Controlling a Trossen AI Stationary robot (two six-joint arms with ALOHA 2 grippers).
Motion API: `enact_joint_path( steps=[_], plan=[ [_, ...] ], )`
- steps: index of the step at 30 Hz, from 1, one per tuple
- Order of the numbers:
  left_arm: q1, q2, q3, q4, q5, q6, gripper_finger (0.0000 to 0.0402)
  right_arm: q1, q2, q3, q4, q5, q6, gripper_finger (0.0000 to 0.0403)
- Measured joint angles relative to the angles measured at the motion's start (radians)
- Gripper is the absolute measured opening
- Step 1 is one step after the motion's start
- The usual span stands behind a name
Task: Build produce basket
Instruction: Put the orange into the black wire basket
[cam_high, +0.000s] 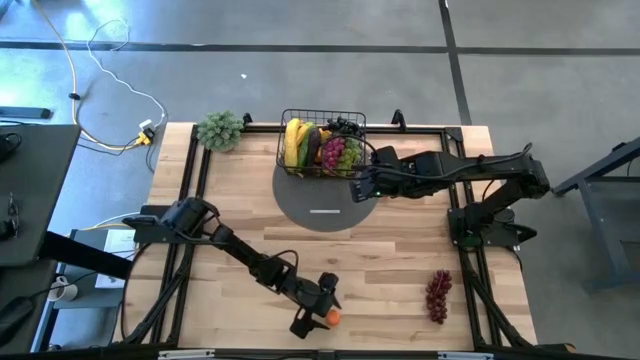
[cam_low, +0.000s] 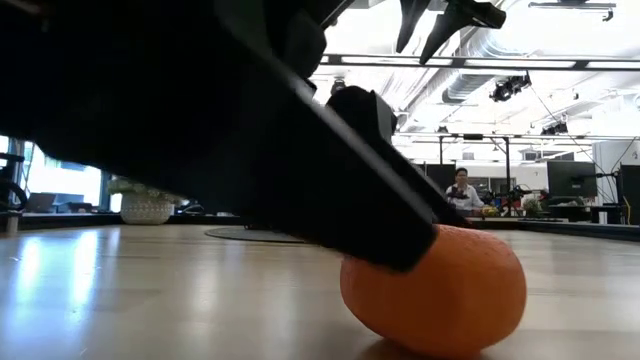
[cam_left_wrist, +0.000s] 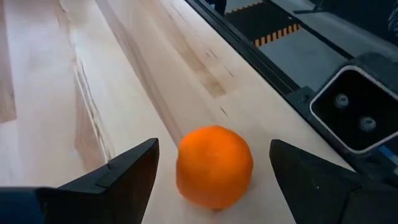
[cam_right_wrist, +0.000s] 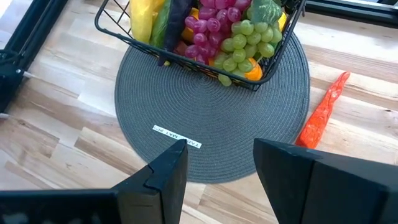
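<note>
While the left arm reaches to the near edge of the tabletop, the scene stands as follows:

Orange fruit (cam_left_wrist: 214, 165): a round orange piece of produce, lying on the wood close to the near edge, right of its middle; also seen in the high view (cam_high: 334, 318) and the low view (cam_low: 440, 290).
Left gripper (cam_left_wrist: 211, 174): fingers spread, one on each side of the orange fruit, with a gap showing on both sides in the wrist view; nothing is grasped. In the low view a dark finger lies against the fruit's upper left.
Basket (cam_high: 283, 150): black wire mesh, at the far edge of the tabletop near its middle, resting on the far part of the mat.
Basket contents: yellow bananas (cam_high: 292, 140), purple grapes (cam_high: 332, 155), green grapes (cam_right_wrist: 244, 37), and an orange piece (cam_right_wrist: 254, 70) against the mesh.
Mat (cam_right_wrist: 249, 130): dark grey, round, woven, with a small white label (cam_right_wrist: 177, 135) on it.
Red chili (cam_right_wrist: 320, 115): lying on the wood with one end touching the mat's rim.
Right gripper (cam_right_wrist: 219, 165): fingers apart and empty, held above the mat just beside the basket.
Red grapes (cam_high: 438, 296): a loose bunch near the near right corner, well apart from the basket.
Leafy bunch (cam_high: 219, 130): grey-green, near the far left corner.
Background: a person (cam_low: 462, 190) shows in the room beyond.
</note>
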Motion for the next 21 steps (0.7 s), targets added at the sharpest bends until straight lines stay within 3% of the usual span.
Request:
enact_joint_path(
  steps=[21],
  plan=[
    [0.002,0.021,0.000,0.013,-0.021,-0.018,0.0289,0.000,0.000,0.000,0.001,-0.010,0.011,0.0165]
  ],
)
